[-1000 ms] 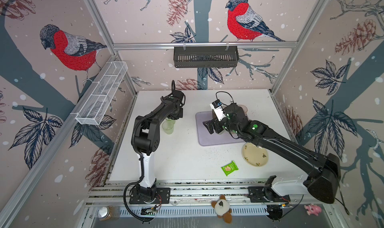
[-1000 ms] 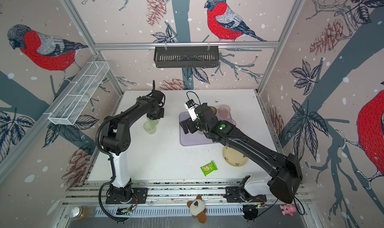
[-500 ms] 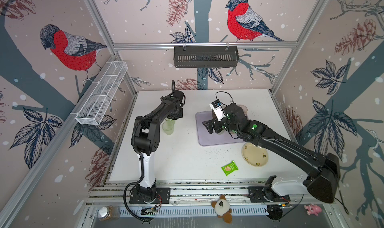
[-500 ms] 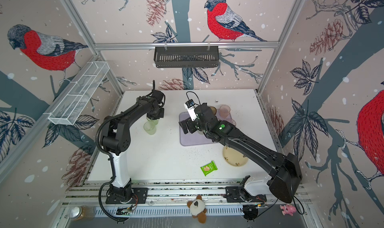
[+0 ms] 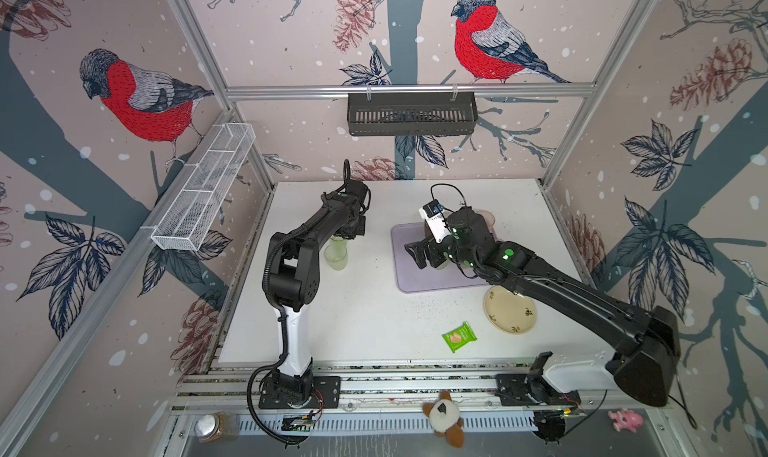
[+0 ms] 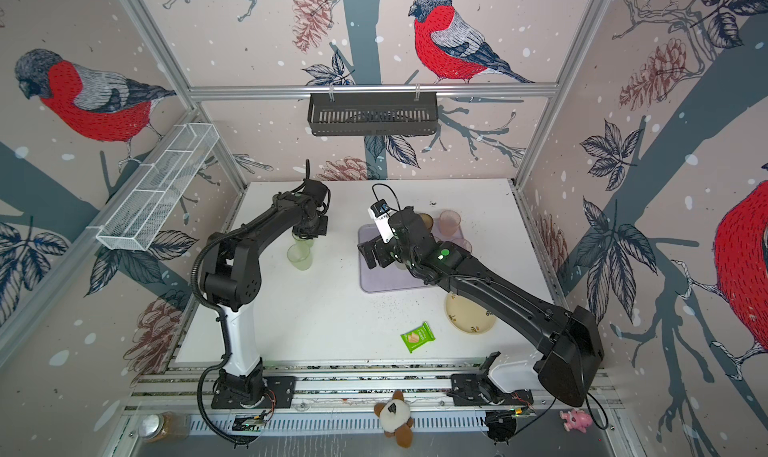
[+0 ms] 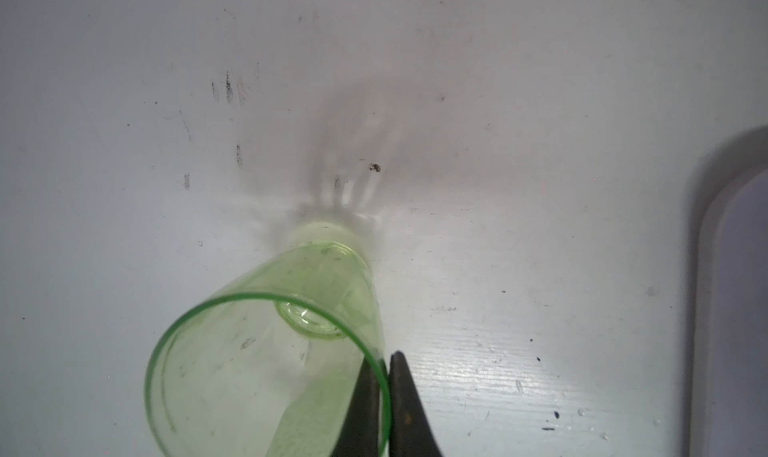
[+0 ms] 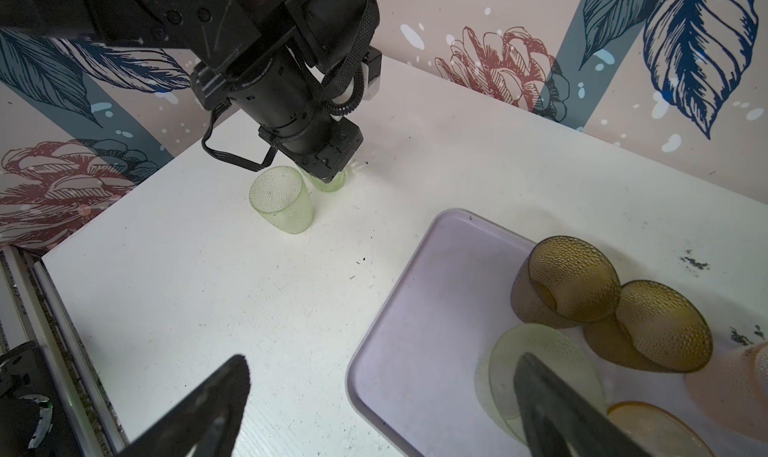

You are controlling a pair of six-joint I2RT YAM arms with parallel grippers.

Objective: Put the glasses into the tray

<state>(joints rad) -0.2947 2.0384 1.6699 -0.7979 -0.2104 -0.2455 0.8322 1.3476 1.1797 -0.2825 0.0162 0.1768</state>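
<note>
Green glass (image 7: 266,351) pinched by rim in left jaws, upright on table; tray (image 5: 422,282) off toward right arm; right jaws spread, empty.

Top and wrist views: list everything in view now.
tray: one, lilac, table right of centre.
brown glasses: two, brown, touching, in tray.
pale glass: one, yellow-green, in tray.
amber glass: one, amber, in tray.
pink glass: at least one, pink, tray's far corner.
dimpled green glass: one, green, table left of tray.
smooth green glass: one, green, beside it.
plate: one, cream, near tray's right corner.
snack packet: one, green, table front.
black basket: one, black, back wall.
wire basket: one, white, left wall.
plush toy, jar, pink toy: one each, below table front.
left gripper: shut on smooth green glass's rim.
right gripper: open, over tray.
</note>
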